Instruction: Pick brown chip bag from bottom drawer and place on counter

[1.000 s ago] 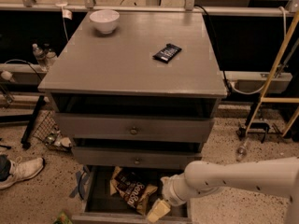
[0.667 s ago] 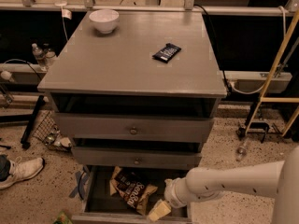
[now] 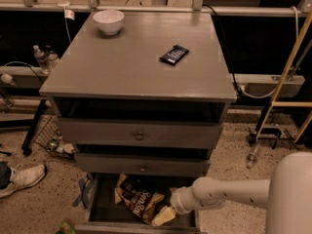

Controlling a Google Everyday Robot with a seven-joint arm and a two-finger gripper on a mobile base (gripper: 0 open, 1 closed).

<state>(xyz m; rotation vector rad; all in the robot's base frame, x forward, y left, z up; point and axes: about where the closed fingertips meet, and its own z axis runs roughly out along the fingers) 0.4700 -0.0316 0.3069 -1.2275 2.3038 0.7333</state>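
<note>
One tool (image 3: pixel 163 216) | in bottom drawer (image 3: pixel 104 206) | beside brown chip bag (image 3: pixel 138 200)

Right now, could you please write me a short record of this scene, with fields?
brown chip bag: lying crumpled inside the open bottom drawer
gripper: low in the bottom drawer, at the bag's right edge; contact unclear
counter: holds a white bowl at back left and a black wrapper right of centre
task state: bag not yet lifted
</note>
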